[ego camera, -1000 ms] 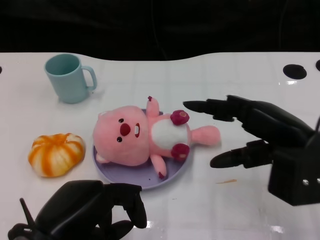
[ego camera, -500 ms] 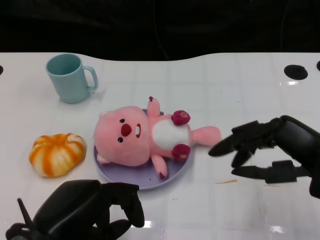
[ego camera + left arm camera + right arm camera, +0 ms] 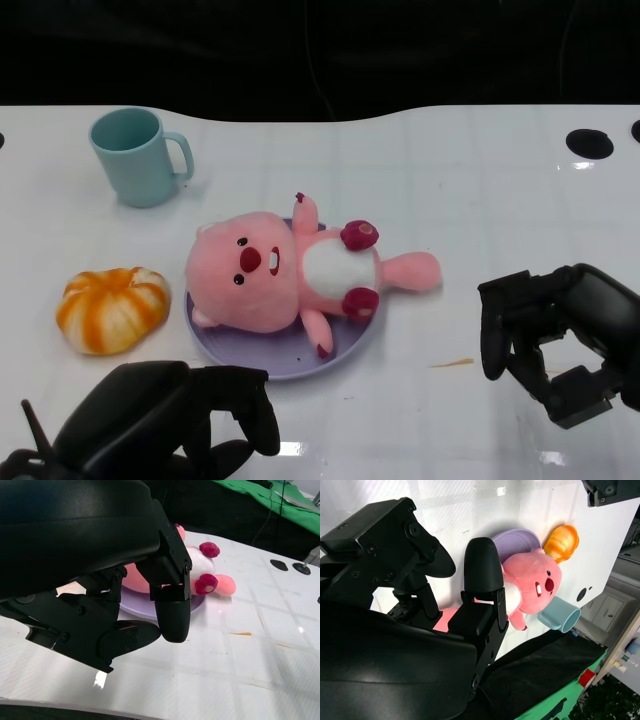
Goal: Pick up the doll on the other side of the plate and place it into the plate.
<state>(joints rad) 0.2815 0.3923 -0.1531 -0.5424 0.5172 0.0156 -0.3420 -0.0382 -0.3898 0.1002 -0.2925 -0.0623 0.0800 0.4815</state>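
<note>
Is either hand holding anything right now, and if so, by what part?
Nothing is held. The right hand has its fingers curled on nothing, apart from the doll, which lies on the plate. The left hand is curled in and holds nothing.

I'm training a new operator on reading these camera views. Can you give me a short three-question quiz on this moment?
1. True or false: the pink doll lies on the purple plate.
2. Which object stands farthest from the robot? A) the orange pumpkin toy B) the teal mug C) the plate
3. Fill in: the right hand holds ____.

Key:
1. True; its tail end sticks out over the plate's rim toward the right hand.
2. B.
3. Nothing; its fingers are curled in and it sits apart from the doll. The left hand is also curled in on nothing.
</note>
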